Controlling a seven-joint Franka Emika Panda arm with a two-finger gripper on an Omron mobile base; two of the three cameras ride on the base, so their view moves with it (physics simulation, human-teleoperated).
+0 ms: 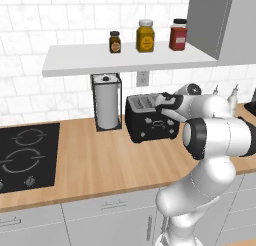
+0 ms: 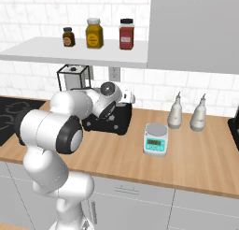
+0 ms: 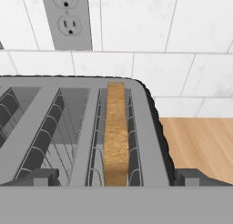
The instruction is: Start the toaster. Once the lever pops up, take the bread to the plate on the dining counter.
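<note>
Tan, grainy bread [image 3: 115,134] upright in boxy black toaster [image 1: 150,118] — end effector [image 3: 116,176] spread wide above

Three jars [image 1: 145,36] on a white wall shelf [image 1: 90,60]: small dark one at the left, yellow in the middle, red at the right. Paper-towel roll [image 1: 106,105] upright in a wire holder below the shelf, on a wooden counter [image 1: 100,160]. Black cooktop [image 1: 25,155] set into the counter at the far left. Wall outlet [image 3: 68,18] in the white tiles behind. Small kitchen scale [image 2: 155,139] farther right on the counter, two pale bottles [image 2: 186,113] side by side just beyond it. Grey cabinets [image 1: 75,220] beneath.
</note>
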